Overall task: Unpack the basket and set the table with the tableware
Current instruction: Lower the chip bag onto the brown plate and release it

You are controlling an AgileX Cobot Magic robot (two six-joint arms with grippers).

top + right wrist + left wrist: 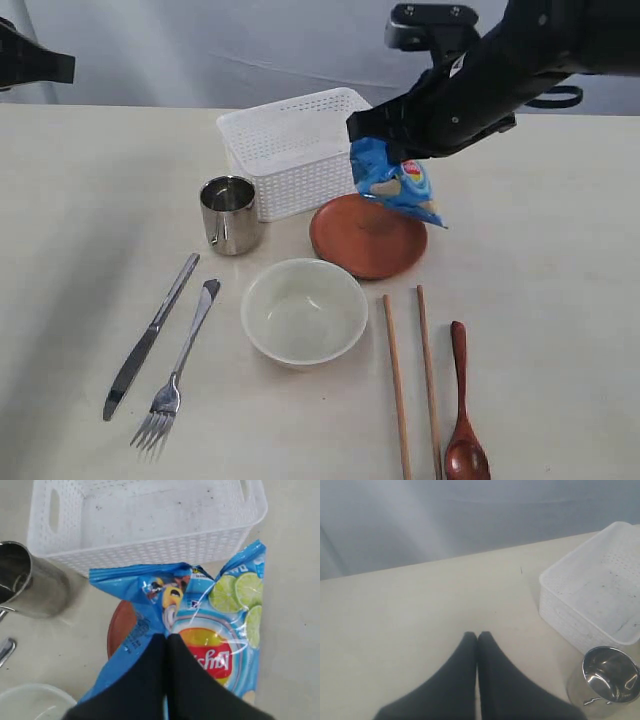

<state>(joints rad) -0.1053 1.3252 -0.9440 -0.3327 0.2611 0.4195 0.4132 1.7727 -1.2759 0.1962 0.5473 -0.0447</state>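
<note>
Around a cream bowl [304, 312], the pale beige tabletop [90, 200] is carrying a white lattice basket [290, 150] at twelve o'clock, steel cup [230, 215] at ten, reddish-brown plate [365, 245] at one. A steel knife [150, 338] and fork [180, 370] are lying at eight, wooden chopsticks [396, 390] and dark spoon [463, 410] at four.

From high up we look obliquely down over the counter [80, 200]. Our wrist cameras sit close behind the left hand [478, 636] and right hand [166, 637]. All three share the basket [290, 150] and steel cup [229, 213].
</note>
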